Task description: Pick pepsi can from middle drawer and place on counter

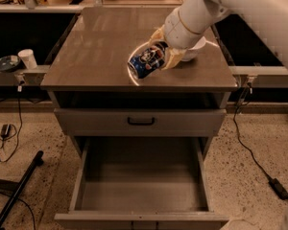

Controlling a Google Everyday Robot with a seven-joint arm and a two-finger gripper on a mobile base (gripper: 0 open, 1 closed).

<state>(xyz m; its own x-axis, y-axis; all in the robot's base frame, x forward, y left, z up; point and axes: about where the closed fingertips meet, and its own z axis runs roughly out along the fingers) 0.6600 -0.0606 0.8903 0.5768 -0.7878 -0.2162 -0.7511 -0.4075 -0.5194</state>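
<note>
My gripper (159, 55) is shut on the pepsi can (146, 60), a dark blue can held tilted on its side just above the counter (101, 42), near the counter's front middle. The white arm reaches in from the upper right. The middle drawer (139, 181) stands pulled open below, and its grey floor shows nothing in it. The bright white arc on the counter is mostly hidden behind the can and the gripper.
A white bowl (196, 51) sits on the counter behind the gripper, partly hidden by the arm. The closed drawer front with a black handle (140, 121) is above the open drawer. A white cup (27, 58) and a dark dish (6, 62) stand on the ledge at left. Cables lie on the floor.
</note>
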